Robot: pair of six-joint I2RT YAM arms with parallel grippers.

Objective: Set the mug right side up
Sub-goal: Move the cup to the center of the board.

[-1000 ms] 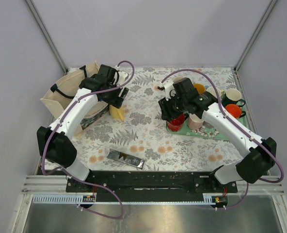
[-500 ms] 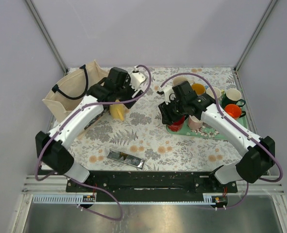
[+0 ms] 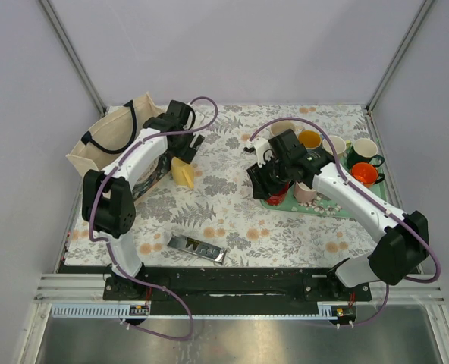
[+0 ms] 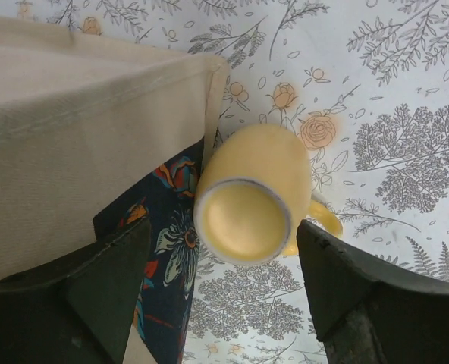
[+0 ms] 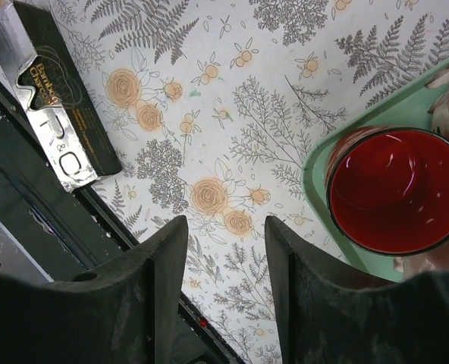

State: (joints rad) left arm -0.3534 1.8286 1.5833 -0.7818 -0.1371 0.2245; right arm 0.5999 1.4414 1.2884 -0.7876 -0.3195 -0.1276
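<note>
Here, my left gripper (image 4: 224,243) hangs above the pale yellow ceramic mug (image 4: 247,205), fingers spread wide to either side and holding nothing. The mug sits on the floral tablecloth (image 4: 391,114), pressed close to the corner of the beige canvas bag (image 4: 80,136), with its handle (image 4: 324,218) pointing away from the bag. The flat ringed face turned up at me looks like its base, so I judge it inverted. I should descend centred, pinch across the body rather than the handle, lift clear of the bag, then roll my wrist. My right gripper (image 5: 224,227) is spread and empty beside the red mug (image 5: 395,189).
</note>
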